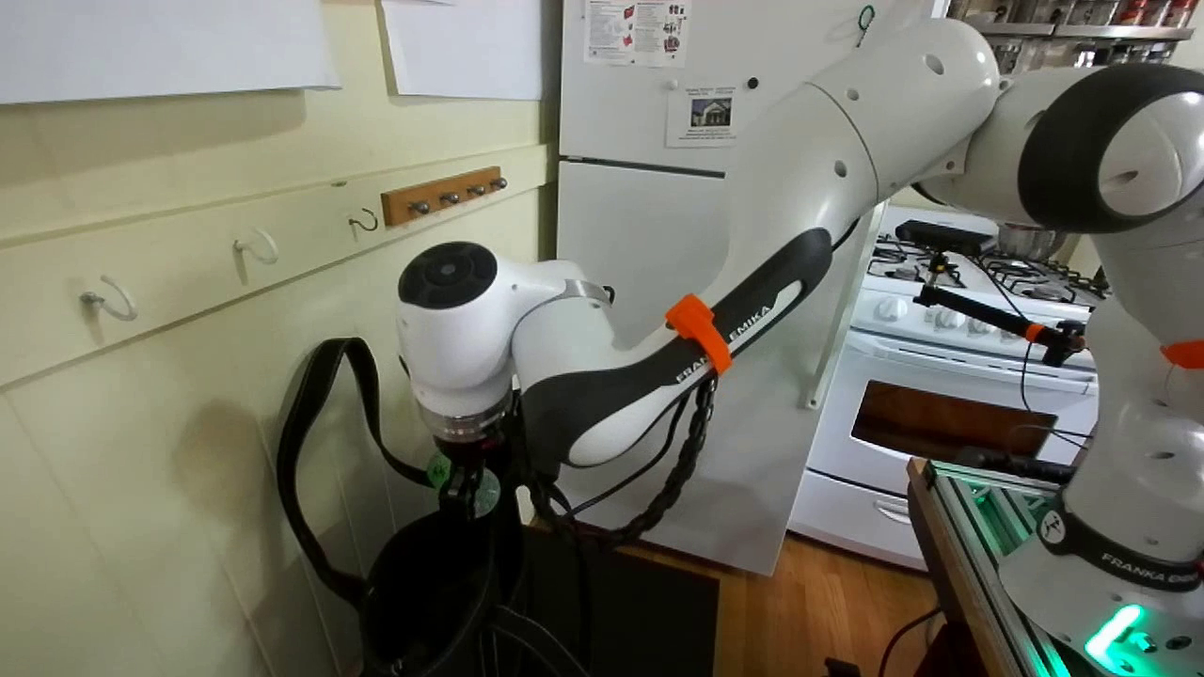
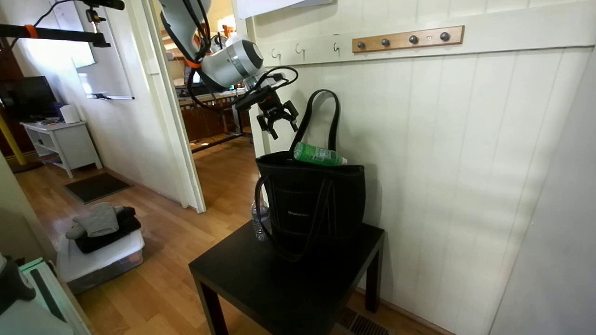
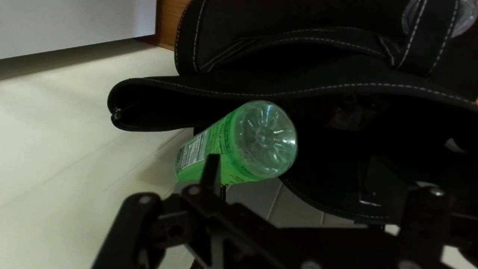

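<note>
The jaws are spread wide, with nothing gripped. The gripper (image 2: 285, 132) is placed near the green bottle (image 2: 315, 154), which is seen below and to the right in an exterior view. The bottle is laid on its side across the mouth of the black tote bag (image 2: 298, 200), base turned toward the jaws, long axis running away from them. Little can be made out inside the bag. A clear bottle (image 2: 259, 229) is stood beside it on the black table (image 2: 260, 284).

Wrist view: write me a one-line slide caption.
An open gripper near a green bottle lying at the mouth of a black bag.
</note>
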{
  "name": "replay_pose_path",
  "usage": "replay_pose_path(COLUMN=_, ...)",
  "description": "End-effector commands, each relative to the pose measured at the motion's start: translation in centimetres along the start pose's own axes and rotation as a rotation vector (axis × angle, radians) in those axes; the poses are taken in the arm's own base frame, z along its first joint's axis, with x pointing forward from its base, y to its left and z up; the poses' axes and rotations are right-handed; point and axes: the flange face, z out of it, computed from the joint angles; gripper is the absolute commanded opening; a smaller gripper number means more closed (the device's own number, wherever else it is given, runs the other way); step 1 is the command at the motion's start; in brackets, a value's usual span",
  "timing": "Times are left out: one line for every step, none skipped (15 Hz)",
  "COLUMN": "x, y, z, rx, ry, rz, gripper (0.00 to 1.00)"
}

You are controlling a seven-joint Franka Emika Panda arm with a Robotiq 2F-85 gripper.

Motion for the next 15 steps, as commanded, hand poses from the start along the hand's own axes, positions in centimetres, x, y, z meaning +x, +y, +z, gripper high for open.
replay_pose_path(x=-0.5, y=2.7, z=-0.4, rx=0.15, ry=0.023, rz=0.127, gripper=1.0)
replay_pose_path(x=-0.5, y=3.4, z=-0.4, rx=0.183, ry=0.031, rz=0.167, gripper=1.0)
replay_pose_path(x=-0.4, y=4.3, z=-0.3, rx=0.214, ry=0.037, rz=0.21, gripper=1.0)
replay_pose_path(x=-0.3, y=5.1, z=-0.1, rx=0.24, ry=0.046, rz=0.256, gripper=1.0)
replay_pose_path(x=-0.2, y=5.7, z=0.0, rx=0.256, ry=0.055, rz=0.289, gripper=1.0)
replay_pose_path(x=-0.1, y=6.6, z=0.2, rx=0.27, ry=0.061, rz=0.328, gripper=1.0)
replay_pose_path(x=0.0, y=7.2, z=0.5, rx=0.278, ry=0.06, rz=0.353, gripper=1.0)
replay_pose_path(x=0.2, y=8.0, z=0.9, rx=0.289, ry=0.062, rz=0.393, gripper=1.0)
replay_pose_path(x=0.3, y=8.6, z=1.2, rx=0.298, ry=0.067, rz=0.425, gripper=1.0)
replay_pose_path(x=0.3, y=9.1, z=1.5, rx=0.315, ry=0.061, rz=0.441, gripper=1.0)
replay_pose_path(x=0.4, y=9.8, z=1.7, rx=0.317, ry=0.065, rz=0.47, gripper=1.0)
replay_pose_path(x=0.4, y=10.4, z=1.9, rx=0.324, ry=0.059, rz=0.489, gripper=1.0)
replay_pose_path(x=0.4, y=11.0, z=2.1, rx=0.322, ry=0.055, rz=0.51, gripper=1.0)
replay_pose_path(x=0.3, y=11.5, z=2.4, rx=0.318, ry=0.052, rz=0.529, gripper=1.0)
replay_pose_path(x=0.3, y=12.0, z=2.8, rx=0.313, ry=0.043, rz=0.542, gripper=1.0)
